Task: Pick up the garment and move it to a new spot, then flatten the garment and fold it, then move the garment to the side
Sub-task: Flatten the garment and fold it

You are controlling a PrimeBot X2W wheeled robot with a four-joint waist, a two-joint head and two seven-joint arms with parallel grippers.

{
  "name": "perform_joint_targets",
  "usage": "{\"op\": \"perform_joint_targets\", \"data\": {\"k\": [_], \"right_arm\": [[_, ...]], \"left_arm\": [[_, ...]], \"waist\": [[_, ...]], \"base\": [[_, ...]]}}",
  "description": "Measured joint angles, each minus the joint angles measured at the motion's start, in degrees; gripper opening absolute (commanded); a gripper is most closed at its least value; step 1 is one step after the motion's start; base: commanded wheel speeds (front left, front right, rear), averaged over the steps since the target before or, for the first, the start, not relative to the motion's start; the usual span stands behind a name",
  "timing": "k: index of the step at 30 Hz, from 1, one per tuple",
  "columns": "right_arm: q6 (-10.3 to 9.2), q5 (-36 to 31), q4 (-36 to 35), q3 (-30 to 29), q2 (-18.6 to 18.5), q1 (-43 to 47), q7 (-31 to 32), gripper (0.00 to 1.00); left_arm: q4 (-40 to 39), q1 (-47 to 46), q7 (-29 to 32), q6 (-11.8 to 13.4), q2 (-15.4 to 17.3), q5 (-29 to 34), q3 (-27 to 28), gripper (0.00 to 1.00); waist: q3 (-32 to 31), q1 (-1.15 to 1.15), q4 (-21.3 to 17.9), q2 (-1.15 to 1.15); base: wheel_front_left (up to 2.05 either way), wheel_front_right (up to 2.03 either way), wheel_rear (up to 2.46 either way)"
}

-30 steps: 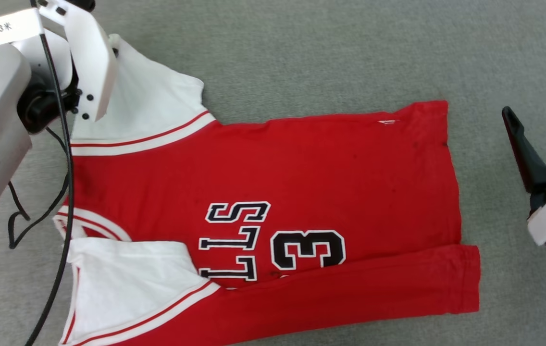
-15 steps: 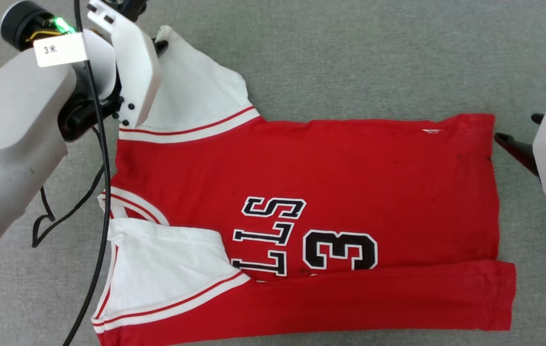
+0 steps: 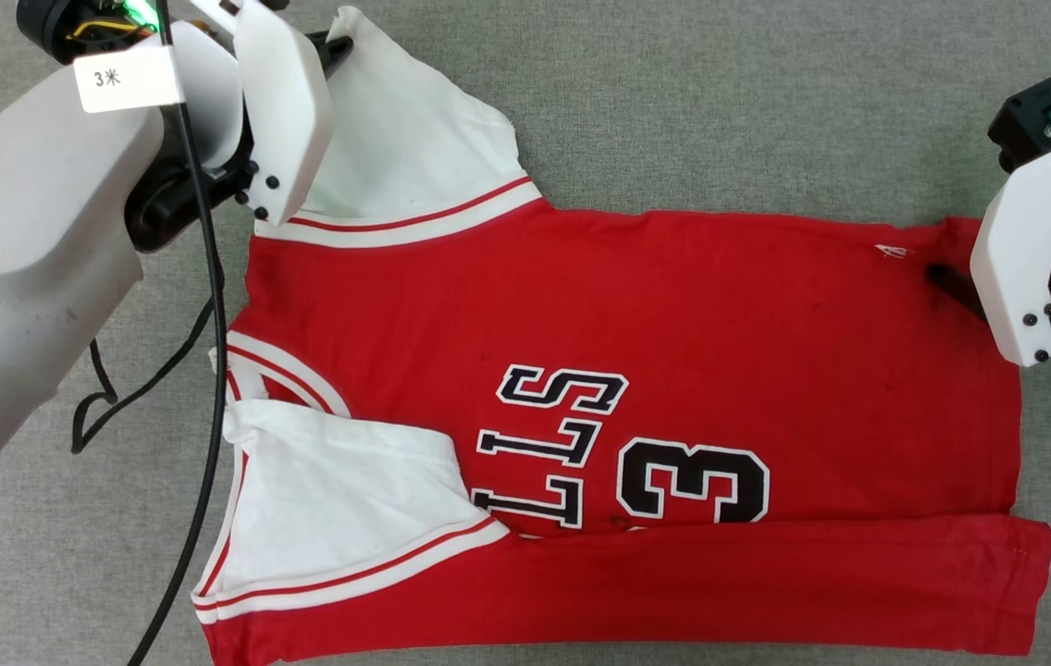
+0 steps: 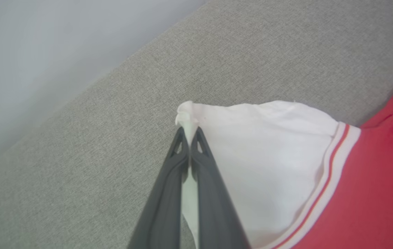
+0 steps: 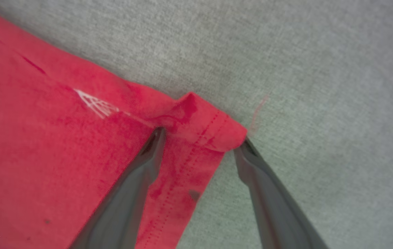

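Garment: the garment (image 3: 636, 314) lies face up and mostly flat on the grey worktop (image 3: 720, 111), collar toward my left, hem toward my right
Left side: my left jaws are pressed together on the tip of the far sleeve (image 4: 258, 145), pinching a tuft of white cloth; I take this as my anchor for that end
Right side: my right jaws are spread astride the far hem corner (image 5: 213, 128), one side on the red cloth, the other on the worktop just beside it, not yet closed
Why both ends: holding the sleeve and the hem corner together should let me lift the far edge evenly and bring it over toward me, by my reckoning
Near edge: a red strip (image 3: 766, 583) already lies folded over the front, with the near sleeve (image 3: 340, 499) turned in with it
Hidden lettering: the fold covers the start of the word; I can read "LLS" and a "3"
Hard to tell: whether the left pinch holds both layers of the sleeve
Blocked: the white wrist shell (image 3: 1016, 268) hides most of the right jaws in the head view
Cut off: the garment's near-left corner runs off the bottom of the head view, and a black cable (image 3: 218, 370) hangs beside the collar
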Motion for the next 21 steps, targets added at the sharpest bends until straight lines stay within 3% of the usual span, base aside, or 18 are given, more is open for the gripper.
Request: {"op": "perform_joint_targets", "data": {"k": [3, 4, 5, 21], "right_arm": [[-0.08, 0.8, 1.6, 1.8, -0.5, -0.7, -1.2, 1.00], [-0.08, 1.0, 2.0, 2.3, -0.6, -1.0, -1.8, 0.46], [-0.08, 1.4, 2.4, 2.6, -0.6, -1.1, -3.0, 0.00], [0.03, 6.3, 3.5, 4.8, -0.9, 3.6, -23.9, 0.00]], "left_arm": [[0.2, -0.2, -0.2, 0.0, 0.0, 0.0, 0.0, 0.00], [0.3, -0.3, -0.2, 0.0, 0.0, 0.0, -0.1, 0.00], [0.4, -0.3, -0.2, 0.0, 0.0, 0.0, -0.1, 0.00], [-0.3, 7.7, -5.9, 0.3, 3.0, -2.3, -0.7, 0.00]], "waist": [[0.3, -0.01, 0.0, 0.00], [0.3, -0.01, 0.0, 0.00], [0.2, -0.01, -0.1, 0.00], [-9.3, 0.01, -0.9, 0.00]], "base": [[0.00, 0.00, 0.00], [0.00, 0.00, 0.00], [0.00, 0.00, 0.00], [0.00, 0.00, 0.00]]}}
